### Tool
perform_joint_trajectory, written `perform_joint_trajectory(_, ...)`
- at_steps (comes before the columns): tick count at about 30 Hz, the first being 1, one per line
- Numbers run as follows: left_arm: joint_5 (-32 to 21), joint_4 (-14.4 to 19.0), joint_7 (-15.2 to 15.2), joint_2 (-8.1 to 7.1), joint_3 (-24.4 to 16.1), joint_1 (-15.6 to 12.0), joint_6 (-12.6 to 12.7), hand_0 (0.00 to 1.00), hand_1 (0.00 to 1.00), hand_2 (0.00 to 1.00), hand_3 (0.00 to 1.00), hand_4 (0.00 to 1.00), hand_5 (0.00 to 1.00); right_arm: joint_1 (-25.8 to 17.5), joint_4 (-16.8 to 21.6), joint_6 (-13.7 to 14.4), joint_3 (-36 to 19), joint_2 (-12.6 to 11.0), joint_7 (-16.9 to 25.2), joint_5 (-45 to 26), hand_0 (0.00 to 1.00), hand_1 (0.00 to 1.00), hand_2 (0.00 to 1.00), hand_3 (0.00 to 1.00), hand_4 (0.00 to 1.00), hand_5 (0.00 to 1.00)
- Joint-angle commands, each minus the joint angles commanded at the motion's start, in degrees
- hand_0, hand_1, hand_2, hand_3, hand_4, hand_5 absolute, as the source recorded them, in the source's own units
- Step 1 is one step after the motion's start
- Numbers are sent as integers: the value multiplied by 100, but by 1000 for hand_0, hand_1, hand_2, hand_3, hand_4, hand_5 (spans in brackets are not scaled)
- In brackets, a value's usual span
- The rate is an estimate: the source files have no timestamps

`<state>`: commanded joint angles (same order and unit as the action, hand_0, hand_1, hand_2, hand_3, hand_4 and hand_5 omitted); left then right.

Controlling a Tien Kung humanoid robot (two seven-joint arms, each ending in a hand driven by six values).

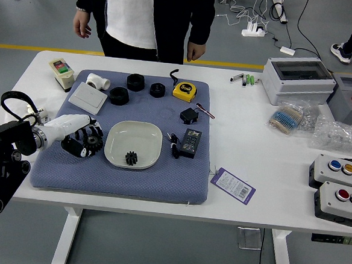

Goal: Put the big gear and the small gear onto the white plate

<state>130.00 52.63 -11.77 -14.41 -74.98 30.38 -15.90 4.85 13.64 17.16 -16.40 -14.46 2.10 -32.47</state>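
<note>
My L hand (79,138) has the big gear (93,142) gripped btwn its fingers, just L of the white plate (132,136). Sm. gear (131,158) sits on plate, near-edge side. Person's hands (82,25) hang empty @ far side.

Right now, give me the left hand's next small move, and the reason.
I'd have the left hand secure its hold on the big gear before any lift. It is right at that gear, but a firm grip can't be confirmed from here. The big gear is beside the white plate, while the small gear is on it.
</note>
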Motion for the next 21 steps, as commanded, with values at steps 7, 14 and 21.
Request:
perform_joint_trajectory(7, 0, 310, 95, -19, -319, -51, 54, 318, 396, 458, 525, 640, 2, -15, 0, -2, 7, 3, 2, -5, 668, 686, 732, 559, 784, 674)
perform_joint_trajectory(14, 0, 753, 188, 16, -125, -8, 134, 312, 399, 460, 531, 636, 2, -13, 2, -2, -1, 0, -4, 5, 668, 686, 732, 559, 784, 673)
perform_joint_trajectory(21, 0, 823, 97, 157, 465, 164, 396, 302, 398, 460, 532, 626, 2, 8, 6, 7, -29, -10, -2, 11, 668, 686, 732, 559, 784, 674)
